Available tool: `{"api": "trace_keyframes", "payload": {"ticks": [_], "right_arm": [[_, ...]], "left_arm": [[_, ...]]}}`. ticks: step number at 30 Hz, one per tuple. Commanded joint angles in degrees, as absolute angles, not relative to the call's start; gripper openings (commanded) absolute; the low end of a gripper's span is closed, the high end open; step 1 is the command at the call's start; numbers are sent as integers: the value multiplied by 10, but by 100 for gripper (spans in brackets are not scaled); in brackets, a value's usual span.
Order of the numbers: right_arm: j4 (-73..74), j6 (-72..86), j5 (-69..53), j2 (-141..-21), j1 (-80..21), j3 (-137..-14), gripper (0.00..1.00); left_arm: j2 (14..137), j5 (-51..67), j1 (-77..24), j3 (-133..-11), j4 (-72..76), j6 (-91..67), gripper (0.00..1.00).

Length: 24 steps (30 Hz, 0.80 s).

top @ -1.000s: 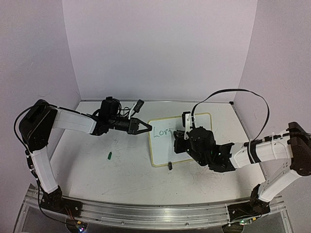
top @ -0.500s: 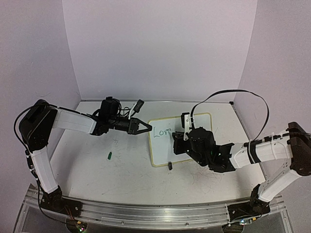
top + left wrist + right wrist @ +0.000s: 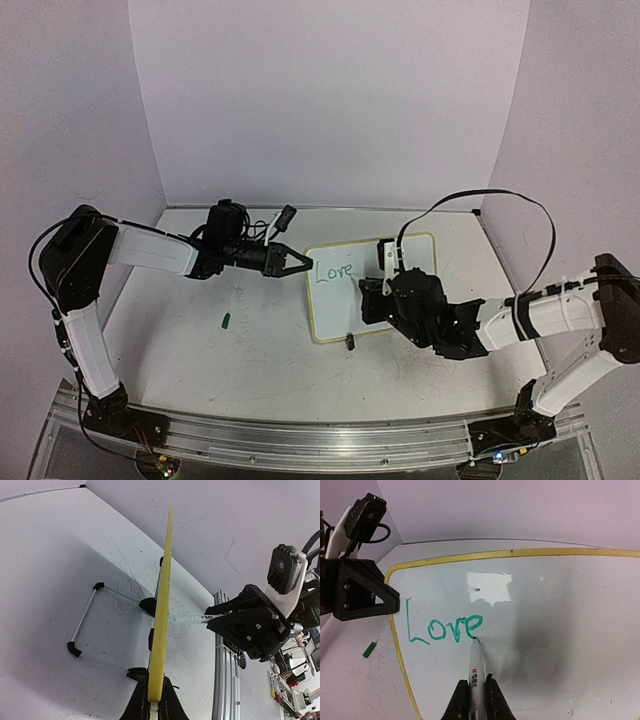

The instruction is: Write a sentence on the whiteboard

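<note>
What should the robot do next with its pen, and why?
Probably the right gripper should lift the pen and shift it slightly right. Its tip sits at the end of "Love", which looks finished, and the board has bare space there for another word.

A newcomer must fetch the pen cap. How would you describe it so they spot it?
Find the whiteboard in the middle of the table. To its left, lying alone on the tabletop, is a small green cap, the only loose green thing there.
</note>
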State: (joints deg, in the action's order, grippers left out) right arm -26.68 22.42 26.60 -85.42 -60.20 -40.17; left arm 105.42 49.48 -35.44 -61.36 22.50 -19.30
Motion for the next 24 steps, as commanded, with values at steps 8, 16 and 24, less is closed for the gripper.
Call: {"api": "trace_keyframes", "payload": {"ticks": [8, 16, 24], "right_arm": [[-246, 163, 241, -718, -597, -391, 0], [-220, 117, 255, -625, -596, -340, 0], [-224, 87, 260, -622, -596, -349, 0]], "left_arm": [[1032, 495, -364, -592, 234, -181, 0], [1020, 447, -365, -585, 211, -182, 0], [1027, 447, -365, -594, 200, -153, 0]]}}
